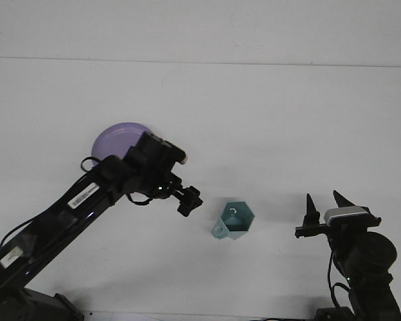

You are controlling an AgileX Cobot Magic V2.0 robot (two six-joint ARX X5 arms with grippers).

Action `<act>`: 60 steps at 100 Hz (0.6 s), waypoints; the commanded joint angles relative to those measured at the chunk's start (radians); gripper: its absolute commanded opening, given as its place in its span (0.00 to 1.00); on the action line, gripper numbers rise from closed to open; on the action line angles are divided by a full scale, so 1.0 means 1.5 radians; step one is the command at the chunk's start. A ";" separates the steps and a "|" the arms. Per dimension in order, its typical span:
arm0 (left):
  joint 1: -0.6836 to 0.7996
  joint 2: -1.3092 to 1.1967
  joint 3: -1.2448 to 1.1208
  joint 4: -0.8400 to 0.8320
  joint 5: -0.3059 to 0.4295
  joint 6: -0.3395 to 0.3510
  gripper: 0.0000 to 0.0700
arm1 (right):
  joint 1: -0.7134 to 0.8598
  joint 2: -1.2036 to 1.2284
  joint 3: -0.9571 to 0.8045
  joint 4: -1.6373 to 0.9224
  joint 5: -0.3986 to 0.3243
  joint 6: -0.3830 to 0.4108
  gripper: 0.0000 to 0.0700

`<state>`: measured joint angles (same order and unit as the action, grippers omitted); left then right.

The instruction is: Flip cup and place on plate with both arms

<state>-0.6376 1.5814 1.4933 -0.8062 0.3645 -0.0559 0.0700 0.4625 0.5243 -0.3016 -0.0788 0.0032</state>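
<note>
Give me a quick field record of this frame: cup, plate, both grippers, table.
cup: teal cup, standing upright, handle toward lower left, untouched
plate: purple plate, bare, partly hidden by the left arm
left gripper: left gripper extended toward the cup, just short of it
right gripper: right gripper open, fingers pointing up, right of the cup
table: white table
</note>
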 commanded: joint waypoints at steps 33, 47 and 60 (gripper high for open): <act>-0.091 0.203 0.138 -0.015 -0.007 0.017 0.74 | -0.002 0.001 0.005 0.007 0.000 0.023 0.62; -0.109 0.243 0.146 -0.002 -0.027 0.018 0.74 | -0.002 0.001 0.005 0.007 0.000 0.023 0.62; -0.118 0.272 0.146 0.001 -0.039 0.018 0.74 | -0.002 0.001 0.005 0.007 0.000 0.023 0.62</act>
<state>-0.8013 1.9503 1.6924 -0.8074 0.3119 -0.0418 0.0700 0.4622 0.5243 -0.3016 -0.0788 0.0238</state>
